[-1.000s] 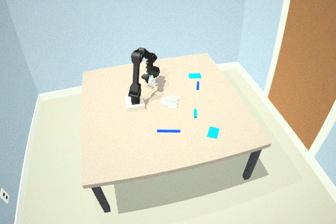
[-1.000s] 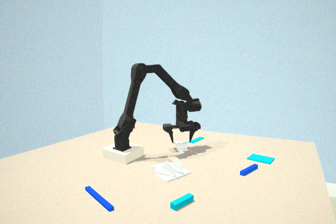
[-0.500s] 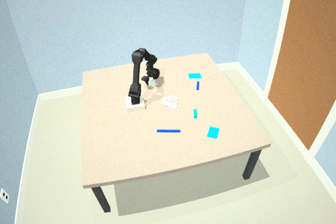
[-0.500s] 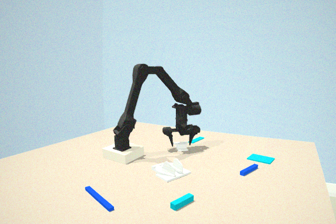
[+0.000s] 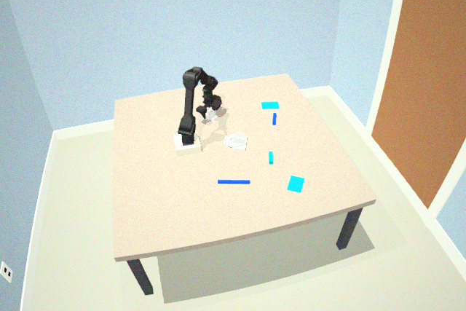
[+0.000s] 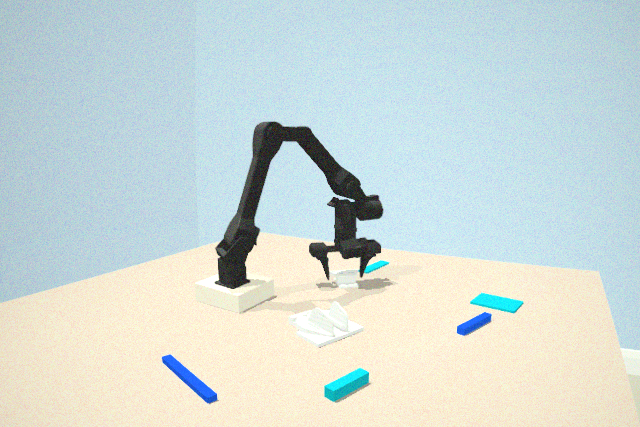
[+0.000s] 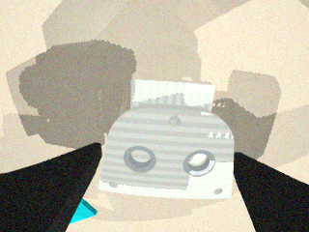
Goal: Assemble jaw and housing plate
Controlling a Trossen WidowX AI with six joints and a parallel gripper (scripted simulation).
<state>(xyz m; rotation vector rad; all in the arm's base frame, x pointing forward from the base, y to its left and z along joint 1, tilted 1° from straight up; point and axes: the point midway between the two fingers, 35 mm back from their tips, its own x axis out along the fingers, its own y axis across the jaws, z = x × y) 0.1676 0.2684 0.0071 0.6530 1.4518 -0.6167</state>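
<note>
The white housing plate (image 5: 211,114) (image 6: 346,278) (image 7: 164,140), rounded on one side and with two round holes, lies level low over the table; a paler block shows at its rounded side in the wrist view. My gripper (image 5: 210,112) (image 6: 345,276) (image 7: 167,155) is open and points down, with one finger on each side of the plate and nothing held. The white base assembly (image 5: 236,142) (image 6: 325,329) stands nearer the camera, beside the robot's own base. White jaw shapes rise from it in the exterior view. Its pins, stubs and gear teeth are too small to tell apart.
A cyan strip (image 6: 376,266) (image 7: 83,213) lies close behind the gripper. A cyan slab (image 5: 270,105) (image 6: 496,302) and short blue bar (image 5: 274,119) (image 6: 474,324) lie right. A cyan block (image 5: 270,157) (image 6: 346,384), long blue bar (image 5: 234,181) (image 6: 188,378) and cyan square (image 5: 295,183) lie nearer the front.
</note>
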